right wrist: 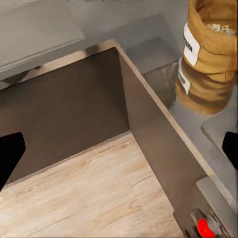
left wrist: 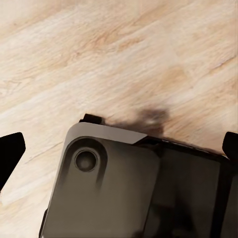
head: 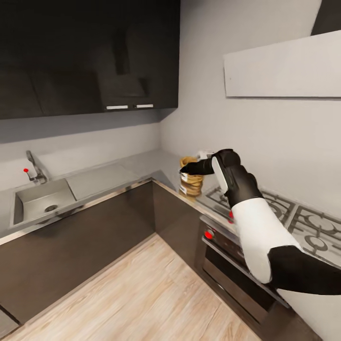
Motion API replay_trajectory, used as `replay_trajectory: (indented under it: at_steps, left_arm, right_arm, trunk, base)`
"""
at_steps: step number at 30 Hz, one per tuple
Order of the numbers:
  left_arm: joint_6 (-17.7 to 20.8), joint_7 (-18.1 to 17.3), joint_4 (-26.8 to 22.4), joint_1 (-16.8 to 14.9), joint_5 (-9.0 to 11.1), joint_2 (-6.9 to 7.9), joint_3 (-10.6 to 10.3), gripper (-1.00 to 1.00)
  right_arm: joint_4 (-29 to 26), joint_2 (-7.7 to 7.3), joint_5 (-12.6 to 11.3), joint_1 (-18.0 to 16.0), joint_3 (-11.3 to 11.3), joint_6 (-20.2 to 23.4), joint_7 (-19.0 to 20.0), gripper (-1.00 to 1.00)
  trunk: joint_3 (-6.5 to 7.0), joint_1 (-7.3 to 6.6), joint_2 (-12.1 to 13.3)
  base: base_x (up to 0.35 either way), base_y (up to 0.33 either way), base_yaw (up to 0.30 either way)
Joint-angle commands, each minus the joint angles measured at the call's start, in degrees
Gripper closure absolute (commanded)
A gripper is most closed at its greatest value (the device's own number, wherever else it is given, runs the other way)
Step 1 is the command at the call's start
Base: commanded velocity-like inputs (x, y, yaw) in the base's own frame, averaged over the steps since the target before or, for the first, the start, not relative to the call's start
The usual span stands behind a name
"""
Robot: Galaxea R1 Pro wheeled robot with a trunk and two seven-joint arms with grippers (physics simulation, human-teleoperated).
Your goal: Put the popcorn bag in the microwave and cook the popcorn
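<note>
Right arm reaching for the popcorn bag

The popcorn bag (head: 191, 179) stands upright on the grey surface (head: 142, 166) near its inner corner, just beside the hob (head: 284, 213), top open for an easy grab. The right arm stretches forward, its right claw (head: 189, 167) at the bag's upper edge; its fingers (right wrist: 11, 156) look spread, holding nothing yet, I judge.

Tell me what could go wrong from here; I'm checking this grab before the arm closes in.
1. The popcorn bag stands upright near the countertop edge; a nudge from the right gripper could tip it, perhaps onto the floor.
2. In the right wrist view the bag sits off to one side, not between the fingers, so closing now would likely miss.
3. The bag looks open-topped, so tipping might spill kernels.
</note>
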Motion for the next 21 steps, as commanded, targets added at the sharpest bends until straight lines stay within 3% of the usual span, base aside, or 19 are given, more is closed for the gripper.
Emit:
replay_trajectory:
  at_steps: [1, 7, 11, 13, 21]
  left_arm:
    - [-0.13, 0.04, 0.04, -0.23, 0.43, -0.04, -0.07, -1.00]
    - [-0.07, -0.03, 0.04, -0.94, 0.38, -0.07, -0.08, -1.00]
    - [-0.07, -0.09, 0.04, -0.95, 0.39, 0.02, -0.04, -1.00]
    - [-0.07, -0.02, 0.04, -0.98, 0.42, 0.03, 0.04, -1.00]
    - [-0.07, -0.10, 0.04, -0.94, 0.46, 0.22, 0.10, -1.00]
  right_arm:
    - [1.71, -0.14, 0.06, -1.30, -0.69, 0.01, -0.03, -1.00]
    - [5.66, -0.30, 0.11, -3.54, -1.47, -0.18, -5.96, -1.00]
    - [5.94, -0.36, 0.11, -3.59, -1.48, -0.12, -6.66, -1.00]
    - [8.86, -0.61, 0.11, -3.70, -1.54, -0.26, -7.87, -1.00]
    - [11.36, -3.06, 0.02, -5.61, -1.75, -0.60, -8.62, -1.00]
  trunk:
    - [-0.13, 0.07, -0.12]
    - [-0.13, 0.07, -0.12]
    - [-0.13, 0.07, -0.12]
    - [-0.13, 0.07, -0.12]
    - [-0.13, 0.07, -0.12]
  base:
    - [0.344, 0.000, 0.000]
    - [0.346, 0.000, 0.000]
    - [0.347, 0.000, 0.000]
    - [0.347, 0.049, 0.000]
    - [0.347, 0.046, 0.000]
